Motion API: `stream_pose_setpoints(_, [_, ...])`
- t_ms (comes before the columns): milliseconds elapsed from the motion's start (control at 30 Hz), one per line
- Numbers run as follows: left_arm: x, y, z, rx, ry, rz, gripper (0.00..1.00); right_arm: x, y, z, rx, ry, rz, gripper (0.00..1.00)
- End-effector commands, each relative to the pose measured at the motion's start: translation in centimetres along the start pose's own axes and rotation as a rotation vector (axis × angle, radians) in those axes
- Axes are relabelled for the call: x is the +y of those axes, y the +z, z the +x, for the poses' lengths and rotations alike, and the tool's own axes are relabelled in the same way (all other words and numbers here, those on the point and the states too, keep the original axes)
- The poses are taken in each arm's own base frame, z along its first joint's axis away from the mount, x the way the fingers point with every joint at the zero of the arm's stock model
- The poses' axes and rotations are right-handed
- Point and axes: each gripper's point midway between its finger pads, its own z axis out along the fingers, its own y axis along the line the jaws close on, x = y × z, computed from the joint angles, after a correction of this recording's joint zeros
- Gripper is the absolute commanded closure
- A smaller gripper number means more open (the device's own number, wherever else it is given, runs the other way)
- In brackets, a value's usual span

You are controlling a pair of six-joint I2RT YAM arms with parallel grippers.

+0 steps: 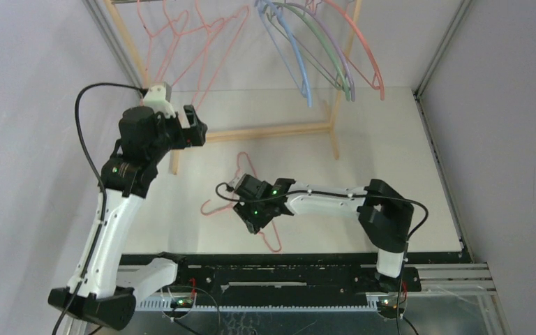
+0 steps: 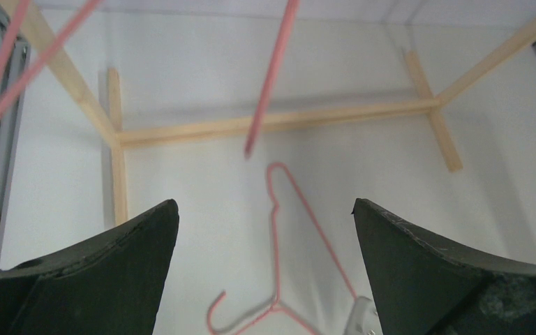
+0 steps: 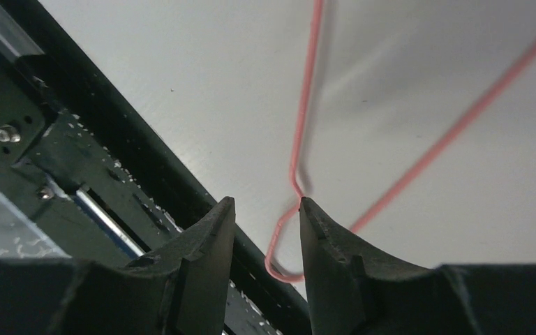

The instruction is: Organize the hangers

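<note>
Jaws wide on raised left arm (image 1: pixel 105 223); right arm (image 1: pixel 328 199), low, narrowly straddles pink hanger (image 3: pixel 303 105).

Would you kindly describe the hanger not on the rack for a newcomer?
Start at the wooden rack at the far side of the table. Before it, at the right hand, lies one salmon-pink hanger. Unlike the hangers hanging above, it alone lies flat.

1. Left arm (image 1: pixel 108 230): white shell links, black joint housings, black base.
2. Right arm (image 1: pixel 328 201): the same white and black.
3. Small green lights (image 1: pixel 275 189) glow on both arms.
4. A thin black cable (image 1: pixel 77 115) loops beside the left arm.
5. Left fingers (image 2: pixel 112 272) and right fingers (image 3: pixel 202 265): matte black, wedge-shaped, scuffed.
</note>
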Motion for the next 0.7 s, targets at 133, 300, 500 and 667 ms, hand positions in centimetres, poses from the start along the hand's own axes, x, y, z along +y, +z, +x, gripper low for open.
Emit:
stream_pose_setpoints(133, [0.9,-4.0,4.8,0.063,-0.007,0.002,0.01,0.1,3.8,1.1,-0.014,0.014,0.102,0.54])
stream_pose_setpoints(300, [0.7,-5.1,6.2,0.063,-0.032,0.023,0.01,-2.1,4.2,0.9,-0.041,-0.002,0.232,0.54])
stream_pose_setpoints(500, [1.0,-5.6,8.5,0.081,-0.058,0.024,0.01,-2.7,4.7,1.0,-0.034,-0.032,0.256,0.55])
stream_pose_setpoints(667, [1.2,-5.8,9.8,0.096,-0.067,0.021,0.01,-2.3,3.8,0.5,-0.028,-0.040,0.246,0.56])
